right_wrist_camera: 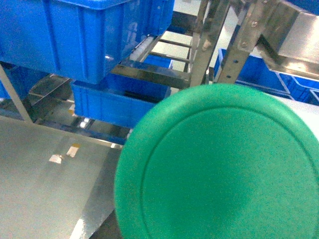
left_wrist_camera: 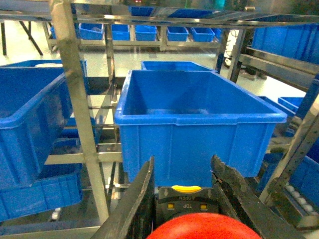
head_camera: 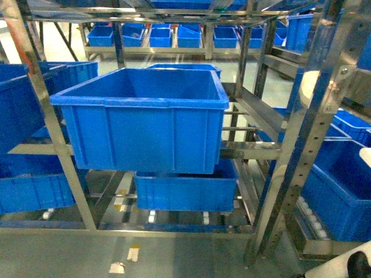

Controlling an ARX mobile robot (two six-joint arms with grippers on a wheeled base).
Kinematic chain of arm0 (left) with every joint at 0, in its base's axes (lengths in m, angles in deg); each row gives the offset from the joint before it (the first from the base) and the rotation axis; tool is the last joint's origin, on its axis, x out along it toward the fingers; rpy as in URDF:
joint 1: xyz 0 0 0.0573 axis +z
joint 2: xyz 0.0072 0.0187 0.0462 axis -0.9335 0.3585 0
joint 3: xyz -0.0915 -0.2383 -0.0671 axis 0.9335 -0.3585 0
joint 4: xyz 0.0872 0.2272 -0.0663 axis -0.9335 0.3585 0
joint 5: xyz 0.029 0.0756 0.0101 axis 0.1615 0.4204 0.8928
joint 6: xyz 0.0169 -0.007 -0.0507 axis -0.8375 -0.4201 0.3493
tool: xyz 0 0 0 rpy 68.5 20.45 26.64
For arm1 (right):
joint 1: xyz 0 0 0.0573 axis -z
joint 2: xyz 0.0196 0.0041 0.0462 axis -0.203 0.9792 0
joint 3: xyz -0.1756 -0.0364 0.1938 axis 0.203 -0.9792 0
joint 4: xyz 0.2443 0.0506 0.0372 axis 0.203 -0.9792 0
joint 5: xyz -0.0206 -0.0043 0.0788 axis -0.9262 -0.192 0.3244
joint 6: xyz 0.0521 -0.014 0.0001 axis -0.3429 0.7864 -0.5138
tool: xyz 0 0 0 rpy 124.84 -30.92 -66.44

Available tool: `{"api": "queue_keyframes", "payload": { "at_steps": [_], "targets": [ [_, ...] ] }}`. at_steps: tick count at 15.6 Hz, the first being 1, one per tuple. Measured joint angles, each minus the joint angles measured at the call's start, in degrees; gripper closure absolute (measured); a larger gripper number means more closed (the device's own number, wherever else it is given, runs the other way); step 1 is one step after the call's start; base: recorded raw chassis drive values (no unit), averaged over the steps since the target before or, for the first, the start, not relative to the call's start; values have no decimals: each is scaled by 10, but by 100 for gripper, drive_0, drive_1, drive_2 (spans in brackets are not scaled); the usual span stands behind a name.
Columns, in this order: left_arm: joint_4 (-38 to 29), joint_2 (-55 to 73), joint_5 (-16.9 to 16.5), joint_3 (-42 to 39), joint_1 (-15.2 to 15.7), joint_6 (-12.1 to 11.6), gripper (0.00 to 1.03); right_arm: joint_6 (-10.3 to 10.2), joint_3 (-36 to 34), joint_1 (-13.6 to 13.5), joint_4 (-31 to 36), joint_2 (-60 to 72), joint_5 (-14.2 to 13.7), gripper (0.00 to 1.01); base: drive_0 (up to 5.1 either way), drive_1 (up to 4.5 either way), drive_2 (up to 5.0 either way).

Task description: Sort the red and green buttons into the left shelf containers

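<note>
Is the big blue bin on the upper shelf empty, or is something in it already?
Empty as far as visible: the left wrist view shows the blue bin with bare inner walls and floor; its nearest floor strip is hidden behind the rim.

Head view: facing the upper blue bin (head_camera: 142,119) level, slightly downward. Left wrist: nearer, facing the same bin (left_wrist_camera: 199,124) head-on. Right wrist: low, right of it (right_wrist_camera: 84,35), angled upward.

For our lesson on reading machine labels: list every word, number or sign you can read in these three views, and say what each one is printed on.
"TOP" and "OPEN", seen upside down, in small print on the black body of the red button, below its yellow strip, in the left wrist view.
Green button: plain cap, no text.
Large blue bin: no readable label in any view.
Pale tags on the floor: too small and blurred to read.
</note>
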Motion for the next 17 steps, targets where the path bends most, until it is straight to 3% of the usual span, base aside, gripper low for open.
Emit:
{"api": "queue_keyframes", "payload": {
  "at_steps": [17],
  "targets": [
    [3,0,0,0,0,0,74,0,0,0,-1,1,0,75,-498,247,247]
  ]
}}
